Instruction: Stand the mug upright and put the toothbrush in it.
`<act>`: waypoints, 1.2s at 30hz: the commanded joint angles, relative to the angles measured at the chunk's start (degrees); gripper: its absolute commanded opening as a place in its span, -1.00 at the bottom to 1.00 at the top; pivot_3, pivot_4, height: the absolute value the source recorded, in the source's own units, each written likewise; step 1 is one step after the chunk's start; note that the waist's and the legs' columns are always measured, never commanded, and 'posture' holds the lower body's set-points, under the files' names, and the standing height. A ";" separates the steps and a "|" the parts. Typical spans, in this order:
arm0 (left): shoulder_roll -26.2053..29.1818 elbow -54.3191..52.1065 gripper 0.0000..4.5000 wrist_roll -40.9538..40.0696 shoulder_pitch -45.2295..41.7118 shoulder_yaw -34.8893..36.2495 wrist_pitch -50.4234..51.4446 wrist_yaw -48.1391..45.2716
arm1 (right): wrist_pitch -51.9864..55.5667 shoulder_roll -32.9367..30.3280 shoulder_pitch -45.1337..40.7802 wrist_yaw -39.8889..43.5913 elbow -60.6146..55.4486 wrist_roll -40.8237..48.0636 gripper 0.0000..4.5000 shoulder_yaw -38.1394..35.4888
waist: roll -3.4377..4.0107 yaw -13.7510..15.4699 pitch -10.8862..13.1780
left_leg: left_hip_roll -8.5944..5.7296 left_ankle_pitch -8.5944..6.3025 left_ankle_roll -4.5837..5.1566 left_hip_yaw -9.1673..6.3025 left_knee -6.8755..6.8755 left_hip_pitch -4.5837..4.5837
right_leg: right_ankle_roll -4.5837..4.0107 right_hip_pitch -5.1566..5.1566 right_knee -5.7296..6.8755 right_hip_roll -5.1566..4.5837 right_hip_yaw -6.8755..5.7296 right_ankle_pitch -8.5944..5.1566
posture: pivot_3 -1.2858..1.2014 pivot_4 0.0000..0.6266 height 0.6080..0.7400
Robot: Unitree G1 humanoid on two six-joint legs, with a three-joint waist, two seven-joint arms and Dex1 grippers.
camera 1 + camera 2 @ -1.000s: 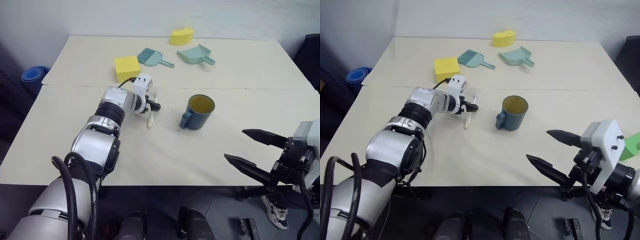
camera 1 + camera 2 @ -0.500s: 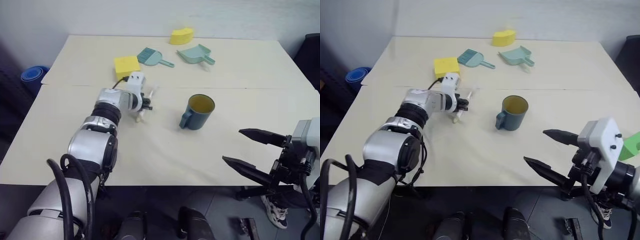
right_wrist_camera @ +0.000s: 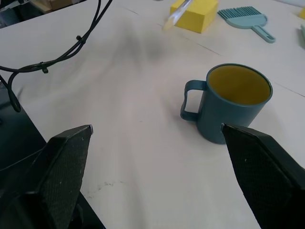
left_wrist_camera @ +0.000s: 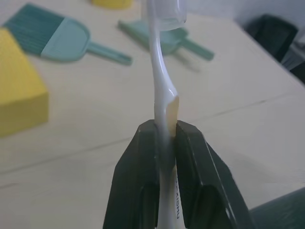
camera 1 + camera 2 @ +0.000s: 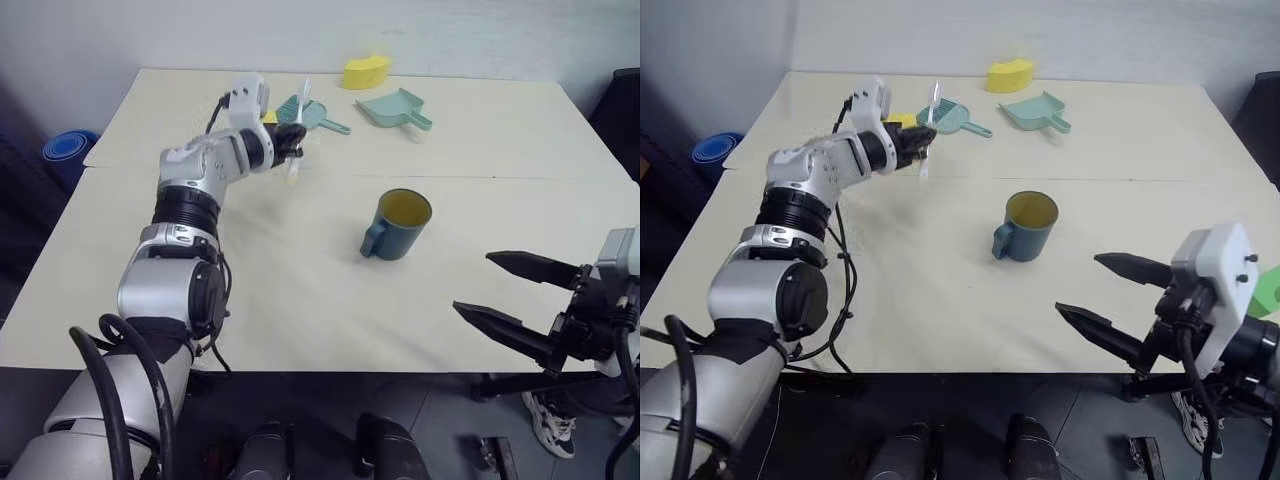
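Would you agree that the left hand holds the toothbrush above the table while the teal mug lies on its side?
Not quite: the mug stands upright, its yellow inside facing up, as the left eye view and right wrist view show. The rest holds: the left hand is shut on the toothbrush, held above the table.

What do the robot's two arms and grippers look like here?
The left arm is silver with black ribbed joints and loose black cables, ending in a white wrist block. The left gripper and right gripper each have two black tapered fingers; the right carries a white housing.
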 commanded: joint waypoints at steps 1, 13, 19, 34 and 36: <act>-3.73 -9.53 -0.79 -6.69 -1.52 1.86 -1.70 -5.72 | -0.94 -0.30 -0.10 -0.73 -0.09 -0.27 1.00 -2.66 | 0.00 0.22 0.00 | 0.00 0.00 0.00 0.00 0.01 -0.02 | 0.00 0.00 0.00 0.00 0.00 0.00 | 0.03 -0.52 1.00; -19.56 -17.91 -0.79 -1.73 10.94 -9.80 -16.37 -6.89 | -0.72 0.02 1.15 -4.76 -1.49 2.51 1.00 -4.88 | 0.01 1.25 -0.01 | -0.02 0.01 0.04 0.05 0.03 0.01 | 0.00 0.15 -0.37 0.01 0.01 0.02 | 0.03 -0.52 1.00; -21.95 -14.62 -0.69 -0.62 13.64 -10.47 -22.21 -5.22 | -0.70 -0.64 2.02 -6.89 -1.28 5.07 1.00 -6.95 | 0.02 1.28 -0.01 | -0.01 0.01 0.08 0.06 0.03 -0.01 | -0.02 0.18 -0.45 0.01 0.02 0.03 | 0.03 -0.52 1.00; 1.50 -40.91 0.84 -13.53 18.67 -6.05 2.46 -18.53 | -0.55 -2.61 -0.63 0.51 6.76 -2.16 1.00 -2.68 | 0.14 0.52 -0.08 | 0.03 -0.01 0.13 0.00 0.05 0.09 | -0.02 0.27 -0.42 0.03 0.01 0.03 | 0.03 -0.52 1.00; 10.59 -43.53 0.84 -15.82 19.82 -7.15 6.45 -27.89 | -0.33 -3.12 -0.08 4.34 9.13 -4.98 1.00 -3.01 | 0.17 -0.05 -0.07 | 0.04 -0.01 0.13 0.00 0.02 0.07 | -0.02 0.25 -0.40 0.05 0.01 0.02 | 0.03 -0.52 1.00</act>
